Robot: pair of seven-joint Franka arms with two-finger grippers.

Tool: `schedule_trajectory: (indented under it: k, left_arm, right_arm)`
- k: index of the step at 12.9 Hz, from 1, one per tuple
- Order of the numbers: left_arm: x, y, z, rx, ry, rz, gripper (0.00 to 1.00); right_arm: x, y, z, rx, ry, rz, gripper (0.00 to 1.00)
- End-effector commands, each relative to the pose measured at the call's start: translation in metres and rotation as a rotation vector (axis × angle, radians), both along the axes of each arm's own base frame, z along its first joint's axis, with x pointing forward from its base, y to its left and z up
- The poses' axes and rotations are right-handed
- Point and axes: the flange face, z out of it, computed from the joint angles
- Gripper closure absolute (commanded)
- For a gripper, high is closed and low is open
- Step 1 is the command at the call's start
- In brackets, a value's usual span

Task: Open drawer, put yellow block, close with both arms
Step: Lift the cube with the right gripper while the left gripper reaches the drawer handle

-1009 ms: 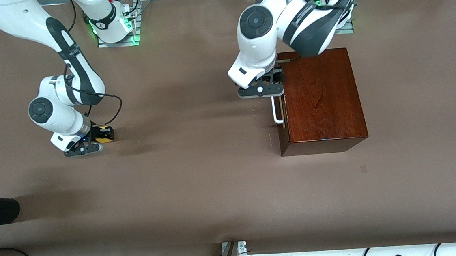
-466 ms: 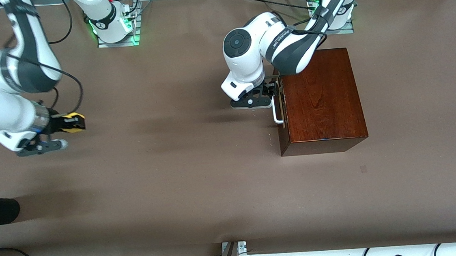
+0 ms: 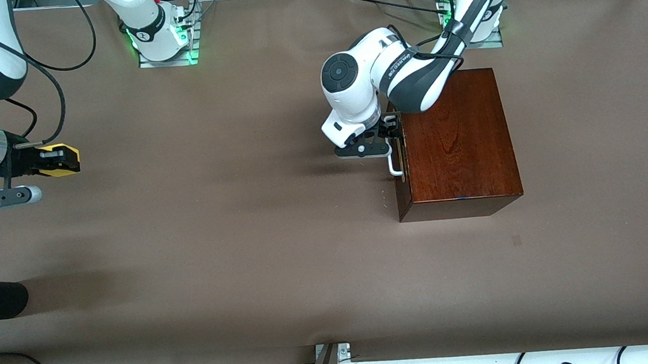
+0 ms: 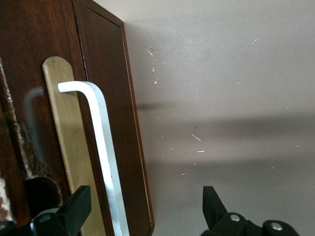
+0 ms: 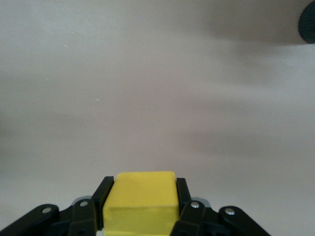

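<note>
A brown table (image 3: 283,254) spans the whole view. Two things rest on it — the dark wooden box (image 3: 457,142), toward the left arm's end, and a black cylinder, toward the right arm's end.

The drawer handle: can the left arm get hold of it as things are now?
Probably yes. The left gripper is open right at the white handle, one finger on each side of the bar, and nothing lies between them.

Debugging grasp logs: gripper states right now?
Left gripper: open, fingers astride the drawer's white handle.
Right gripper: shut on the yellow block, up over the table.
</note>
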Motion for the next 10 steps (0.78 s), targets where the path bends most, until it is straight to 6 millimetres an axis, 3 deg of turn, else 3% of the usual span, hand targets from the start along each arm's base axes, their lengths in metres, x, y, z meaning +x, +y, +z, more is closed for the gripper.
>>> schedule_trajectory:
  k: [1, 10]
  left_arm:
    - [0.004, 0.002, -0.007, 0.001, -0.036, -0.007, 0.0]
    - [0.007, -0.007, -0.03, -0.038, -0.05, 0.03, 0.0]
  right_arm:
    - [0.004, -0.001, 0.001, -0.017, 0.009, -0.008, 1.0]
    - [0.003, -0.002, -0.001, -0.019, 0.015, -0.009, 0.99]
